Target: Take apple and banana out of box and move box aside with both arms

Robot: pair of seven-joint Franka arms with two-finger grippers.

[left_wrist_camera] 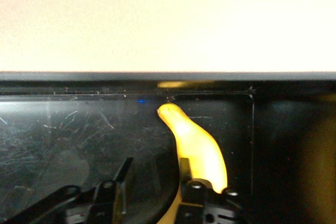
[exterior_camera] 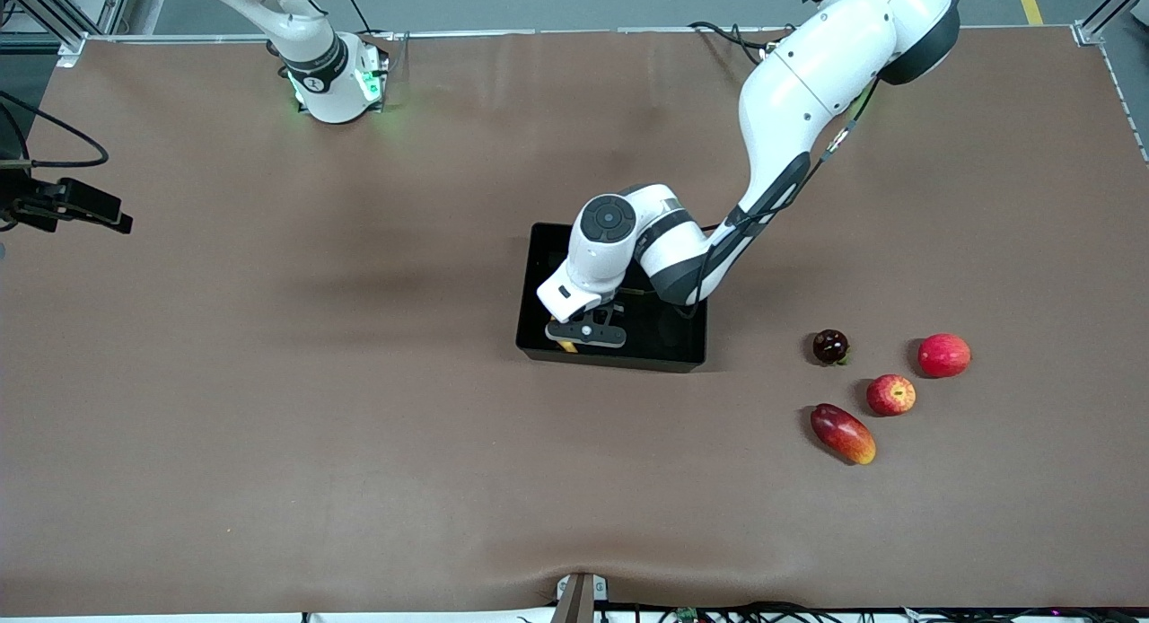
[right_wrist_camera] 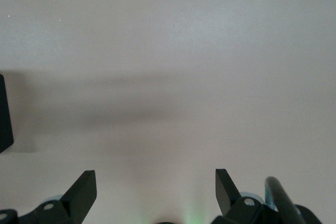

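The black box [exterior_camera: 612, 364] sits mid-table. My left gripper [exterior_camera: 585, 333] is lowered inside it and stands open. In the left wrist view the yellow banana [left_wrist_camera: 195, 142] lies on the box floor [left_wrist_camera: 63, 140] against one finger [left_wrist_camera: 185, 167], and the gap of my left gripper [left_wrist_camera: 155, 171] shows the floor and part of the banana. A sliver of the banana [exterior_camera: 572, 347] peeks out under the hand. The apple [exterior_camera: 890, 395] lies on the table toward the left arm's end. My right gripper [right_wrist_camera: 156, 190] is open and holds nothing, hanging over bare table while that arm [exterior_camera: 325, 66] waits by its base.
Around the apple lie an oblong mango [exterior_camera: 842, 434], a dark maroon fruit [exterior_camera: 830, 346] and a plain red round fruit [exterior_camera: 944, 355]. My black right gripper [exterior_camera: 67, 206] juts in at the right arm's end of the table.
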